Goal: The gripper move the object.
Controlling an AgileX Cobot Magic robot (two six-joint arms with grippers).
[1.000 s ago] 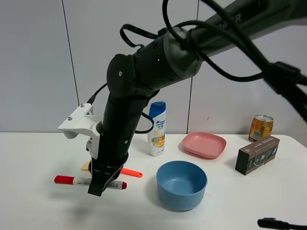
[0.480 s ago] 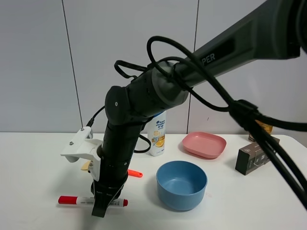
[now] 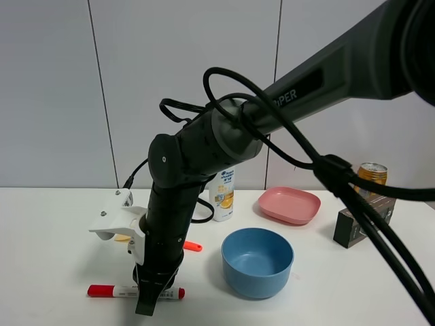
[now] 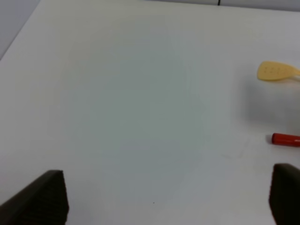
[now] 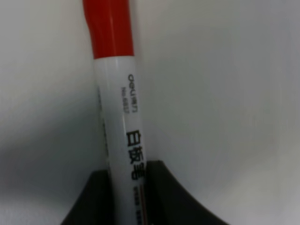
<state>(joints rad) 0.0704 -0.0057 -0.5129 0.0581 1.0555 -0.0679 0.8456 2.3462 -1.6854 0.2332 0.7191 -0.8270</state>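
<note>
1. The white table (image 3: pixel 54 231) fills the lower part of the high view and carries everything else.
2. The black right arm (image 3: pixel 224 136) reaches in from 2 o'clock, crosses the middle and bends down to the table's left front.
3. The right gripper (image 3: pixel 149 302), below a white housing (image 3: pixel 115 221), points down at a slant. Its jaws are clamped on the marker's barrel.
4. The left gripper (image 4: pixel 164 197) shows only in its own wrist view. Its two dark fingers (image 4: pixel 42 199) stand wide apart with nothing between them.
5. A blue bowl (image 3: pixel 257 261) stands upright near the table's centre front.
6. A pink plate (image 3: pixel 289 205) sits at 1 o'clock from the bowl, apart from it.
7. A dark rectangular box (image 3: pixel 350 227) is at 2 o'clock from the bowl, partly behind a cable.
8. A white shampoo bottle (image 3: pixel 223 197) stands at 11 o'clock from the bowl, partly hidden by the arm.
9. A gold can (image 3: pixel 371 175) is at 1 o'clock from the box.
10. A beige spatula (image 4: pixel 276 71) with an orange-red handle lies behind the gripper, at 12 o'clock from the marker.
11. The marker (image 3: pixel 122 292) is at 9 o'clock from the bowl, well apart from it. It is slim and lies level, with its long red cap toward 9 o'clock and its short red tail toward 3 o'clock. The barrel is white with small dark print along it. It touches the table.
</note>
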